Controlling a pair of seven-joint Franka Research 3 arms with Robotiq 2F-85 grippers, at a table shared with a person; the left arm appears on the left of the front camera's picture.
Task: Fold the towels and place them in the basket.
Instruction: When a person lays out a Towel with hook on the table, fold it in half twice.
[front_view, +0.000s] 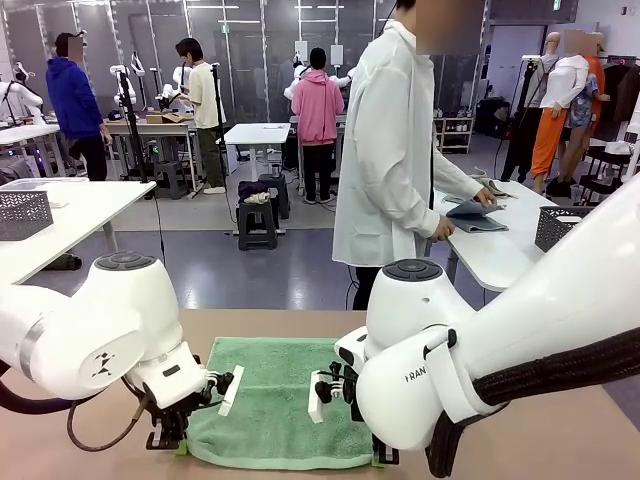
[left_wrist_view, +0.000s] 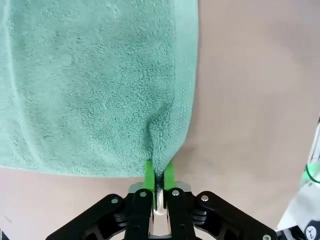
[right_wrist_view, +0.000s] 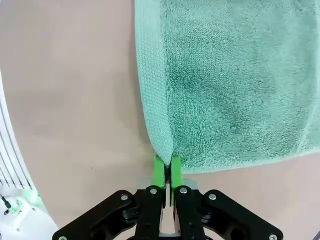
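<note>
- Front view: green towel (front_view: 280, 400) flat on the tan table (front_view: 270, 325), near the robot's edge, between both arms.
- L gripper (front_view: 180, 445) at the towel's near-left corner, R gripper (front_view: 378, 458) at the near-right corner; the near hem runs left-right from one to the other.
- Front view hides the fingertips behind the wrists, so the jaws are unclear there.
- L wrist view settles it: left gripper (left_wrist_view: 159, 172) has its green pads (left_wrist_view: 148, 172) pressed together on a pinch of towel (left_wrist_view: 100, 85) at the corner, with the terry puckered into a ridge above the pads.
- R wrist view, same story: right gripper (right_wrist_view: 167, 165) is clamped on the corner of the towel (right_wrist_view: 235, 85), cloth bunched at the pads.
- Both wrist views: the towel runs away from the fingers and off the top edge; the far end is cut off.
- Long axis: looks left-right in front view, but it's foreshortened, so can't be sure.
- Front view alone adds: a person (front_view: 390, 150) side-on at a white table to the right, hand (front_view: 487, 198) on a grey-blue cloth (front_view: 478, 215), with a dark basket (front_view: 560, 225) just beside.
</note>
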